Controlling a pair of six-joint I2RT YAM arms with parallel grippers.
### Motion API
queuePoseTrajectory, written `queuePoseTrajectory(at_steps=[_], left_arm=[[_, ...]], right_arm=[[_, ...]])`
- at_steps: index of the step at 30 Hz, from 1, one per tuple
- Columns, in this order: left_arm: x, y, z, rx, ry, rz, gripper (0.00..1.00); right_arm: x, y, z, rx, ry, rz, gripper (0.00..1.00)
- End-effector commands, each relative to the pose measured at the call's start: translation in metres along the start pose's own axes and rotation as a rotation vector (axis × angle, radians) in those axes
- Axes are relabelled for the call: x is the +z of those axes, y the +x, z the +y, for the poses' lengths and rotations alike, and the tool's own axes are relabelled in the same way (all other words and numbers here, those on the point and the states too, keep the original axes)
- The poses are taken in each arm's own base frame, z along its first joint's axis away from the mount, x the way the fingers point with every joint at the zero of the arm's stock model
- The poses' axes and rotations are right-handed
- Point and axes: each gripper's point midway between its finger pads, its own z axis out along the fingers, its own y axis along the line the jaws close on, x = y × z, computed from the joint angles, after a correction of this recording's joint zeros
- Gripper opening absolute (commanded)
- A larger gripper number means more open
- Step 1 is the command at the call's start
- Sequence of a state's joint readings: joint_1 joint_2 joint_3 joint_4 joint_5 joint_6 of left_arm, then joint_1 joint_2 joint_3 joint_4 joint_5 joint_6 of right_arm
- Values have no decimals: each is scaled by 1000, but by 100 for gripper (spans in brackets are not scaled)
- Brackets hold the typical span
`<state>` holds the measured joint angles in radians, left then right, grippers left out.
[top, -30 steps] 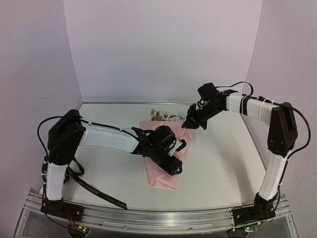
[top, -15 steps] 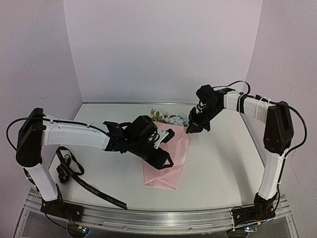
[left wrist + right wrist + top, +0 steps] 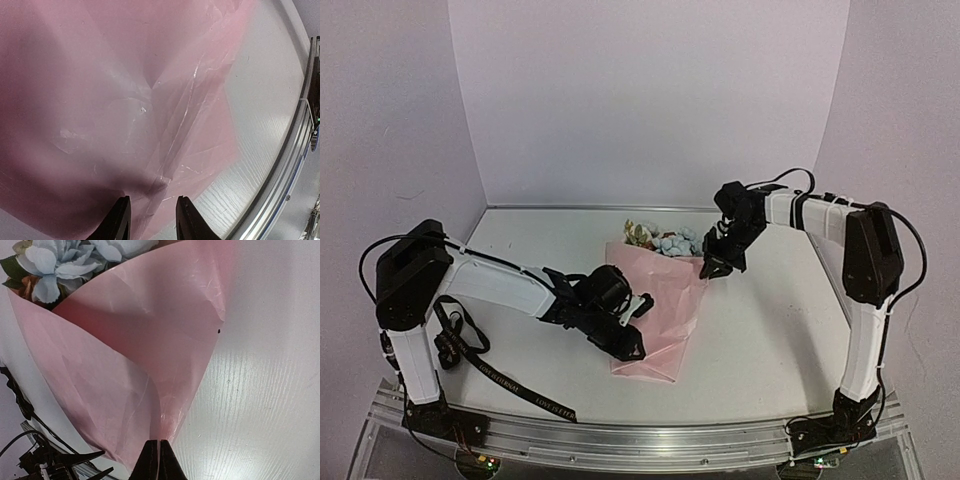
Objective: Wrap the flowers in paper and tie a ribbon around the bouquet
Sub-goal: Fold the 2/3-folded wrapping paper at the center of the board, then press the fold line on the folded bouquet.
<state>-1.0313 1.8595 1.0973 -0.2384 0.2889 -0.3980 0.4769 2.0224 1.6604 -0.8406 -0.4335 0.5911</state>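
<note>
Pink paper [image 3: 660,300] lies coned around the flowers [image 3: 665,240] on the surface [image 3: 770,320], right fingers [image 3: 149,465] pinched shut on its edge at their tips, left fingers [image 3: 119,222] narrowly apart over folds just ahead; sheet judged thin, light, crease-prone, so grip doubled edges, not blooms

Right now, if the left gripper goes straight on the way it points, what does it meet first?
The pink paper. The left gripper points at a creased fold of it that lies just ahead of the tips. The exact gap is unclear from this view.
</note>
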Motion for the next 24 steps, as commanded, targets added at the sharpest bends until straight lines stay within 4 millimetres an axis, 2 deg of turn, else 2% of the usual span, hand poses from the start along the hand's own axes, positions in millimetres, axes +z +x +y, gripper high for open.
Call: queuePoseTrajectory(at_steps=[1, 5, 8, 12, 17, 20, 24], left_arm=[[10, -7, -5, -8, 40, -26, 33], [13, -11, -8, -6, 57, -30, 33], [14, -10, -9, -5, 69, -30, 33], [13, -10, -11, -2, 77, -28, 33], [13, -10, -12, -1, 87, -28, 33], [13, -10, -13, -3, 93, -30, 32], [11, -10, -14, -3, 97, -35, 33]], right_arm=[[-21, -4, 7, -12, -6, -27, 12], [-34, 16, 6, -7, -20, -14, 36], [-38, 40, 7, -37, -35, 5, 45], [-29, 68, 13, -50, -82, 21, 50], [1, 96, 15, -48, -87, 42, 53], [13, 105, 11, -55, -60, 36, 53], [32, 106, 5, -20, -58, 30, 51]])
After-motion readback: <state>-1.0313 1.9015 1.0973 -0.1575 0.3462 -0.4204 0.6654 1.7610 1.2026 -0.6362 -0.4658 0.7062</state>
